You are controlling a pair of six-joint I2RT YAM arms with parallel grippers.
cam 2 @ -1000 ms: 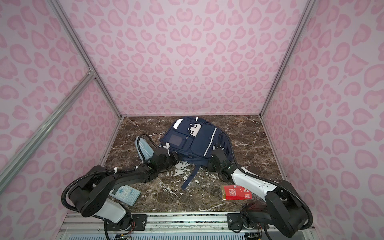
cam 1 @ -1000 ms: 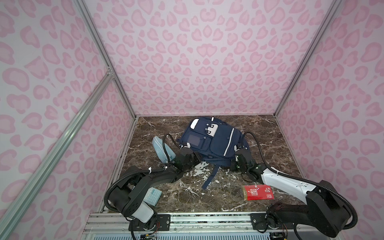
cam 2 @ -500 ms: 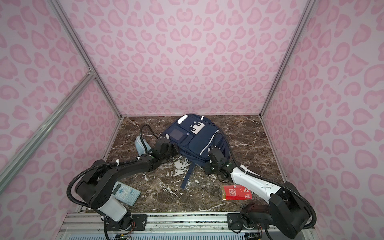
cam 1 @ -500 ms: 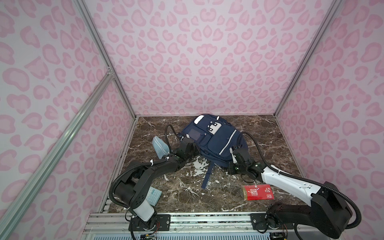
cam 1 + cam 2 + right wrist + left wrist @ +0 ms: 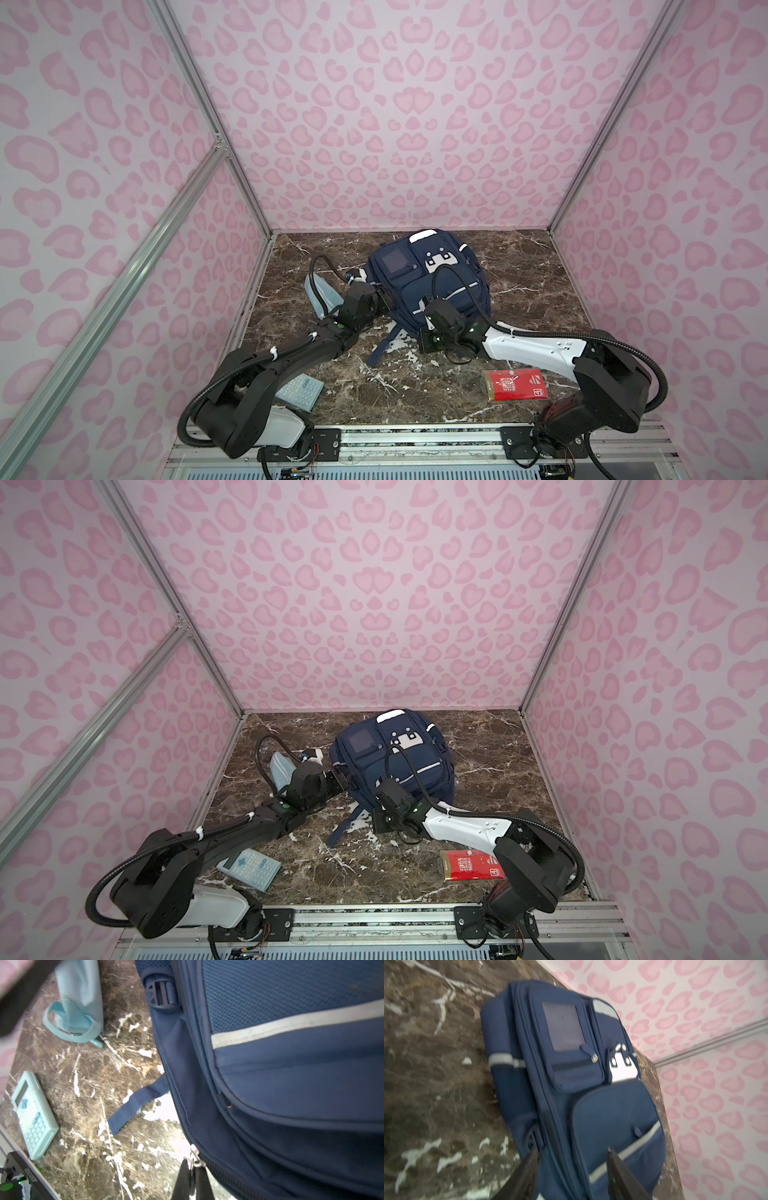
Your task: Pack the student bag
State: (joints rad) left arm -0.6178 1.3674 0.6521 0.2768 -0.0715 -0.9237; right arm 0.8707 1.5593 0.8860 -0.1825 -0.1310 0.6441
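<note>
The navy student bag (image 5: pixel 428 282) (image 5: pixel 395 762) lies at the back middle of the marble floor, front face up, with its grey window pocket (image 5: pixel 563 1026) and white patch (image 5: pixel 623 1068) showing. My left gripper (image 5: pixel 572 1150) (image 5: pixel 384 297) is open at the bag's left near side, jaws apart over the fabric and gripping nothing. My right gripper (image 5: pixel 194 1162) (image 5: pixel 432 309) is shut on the bag's metal zipper pull (image 5: pixel 194 1154) at its near edge. In both top views the right fingertips are hidden under the wrist.
A light-blue pouch (image 5: pixel 318 293) (image 5: pixel 81 997) lies left of the bag behind the left arm. A pale green calculator (image 5: pixel 301 390) (image 5: pixel 249 868) sits near the front left, a red packet (image 5: pixel 517 384) near the front right. A loose navy strap (image 5: pixel 384 345) trails forward from the bag.
My left gripper has gone from shut to open and let go of the bag. The left gripper has moved slightly toward the back, the right one toward the middle, and the bag has turned slightly. The right gripper stays shut.
</note>
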